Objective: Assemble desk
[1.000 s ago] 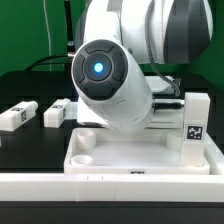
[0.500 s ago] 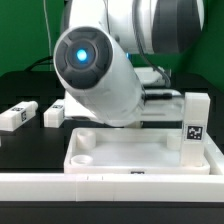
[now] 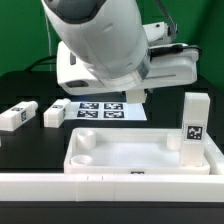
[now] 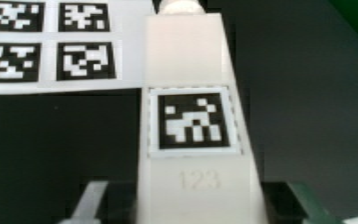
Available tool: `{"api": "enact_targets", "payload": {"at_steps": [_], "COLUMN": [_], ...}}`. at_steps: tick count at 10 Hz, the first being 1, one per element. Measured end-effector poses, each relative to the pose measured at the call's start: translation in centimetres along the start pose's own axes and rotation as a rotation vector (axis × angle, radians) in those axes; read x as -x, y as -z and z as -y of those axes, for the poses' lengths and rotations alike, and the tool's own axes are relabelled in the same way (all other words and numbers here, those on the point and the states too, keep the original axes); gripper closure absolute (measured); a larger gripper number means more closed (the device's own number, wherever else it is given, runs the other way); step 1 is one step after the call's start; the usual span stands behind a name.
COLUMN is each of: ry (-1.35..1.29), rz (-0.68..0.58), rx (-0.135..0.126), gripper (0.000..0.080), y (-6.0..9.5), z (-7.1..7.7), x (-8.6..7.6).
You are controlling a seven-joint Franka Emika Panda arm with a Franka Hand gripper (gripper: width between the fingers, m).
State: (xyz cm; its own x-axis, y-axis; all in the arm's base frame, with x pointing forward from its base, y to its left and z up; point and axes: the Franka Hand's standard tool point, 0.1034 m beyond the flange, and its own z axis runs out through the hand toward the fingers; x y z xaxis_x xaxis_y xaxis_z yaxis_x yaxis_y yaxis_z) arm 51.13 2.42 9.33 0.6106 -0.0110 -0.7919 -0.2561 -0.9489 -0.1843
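Swung up and away since a second ago, the arm no longer blocks the middle of the table, and the marker board, hidden then, is now uncovered. A leg has been lifted with the arm (the other desk parts lie as they did).

In the exterior view, the desk top is laid flat, rim up, along the table's near edge, with a round socket at its corner on the exterior view's left. An upright leg is stood at the desk top's end on the exterior view's right, its tag turned to the camera. Whether it is seated in a socket cannot be told. Two more are laid on their sides toward the table's edge on the exterior view's left: the outer leg and the inner leg, a little apart from each other and from the desk top. The marker board is found behind the desk top, farther from the near edge.

In the wrist view, a fourth leg is seen lengthwise, tag face showing (a faint "123" is stamped beneath the tag). The gripper is set about its near end, the fingers showing only as grey blurs on either side. The leg is clamped. The marker board is seen beside the leg's far half.
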Motion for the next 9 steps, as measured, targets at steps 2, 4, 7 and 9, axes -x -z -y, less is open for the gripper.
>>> {"api": "enact_targets", "payload": {"at_steps": [2,4,7,9], "ry": [-0.001,0.042,0.058,0.044], "rz": [-0.040,-0.174,-0.365,-0.492], "rx": [0.001,0.003,0.014,0.023], "gripper": [0.0509,0.0509,0.0509,0.0509], "y": [0.3,3.3,7.0,7.7], "z": [0.0,0.3,1.0,1.5], "x": [-0.5,-0.8,0.2,-1.0]}}
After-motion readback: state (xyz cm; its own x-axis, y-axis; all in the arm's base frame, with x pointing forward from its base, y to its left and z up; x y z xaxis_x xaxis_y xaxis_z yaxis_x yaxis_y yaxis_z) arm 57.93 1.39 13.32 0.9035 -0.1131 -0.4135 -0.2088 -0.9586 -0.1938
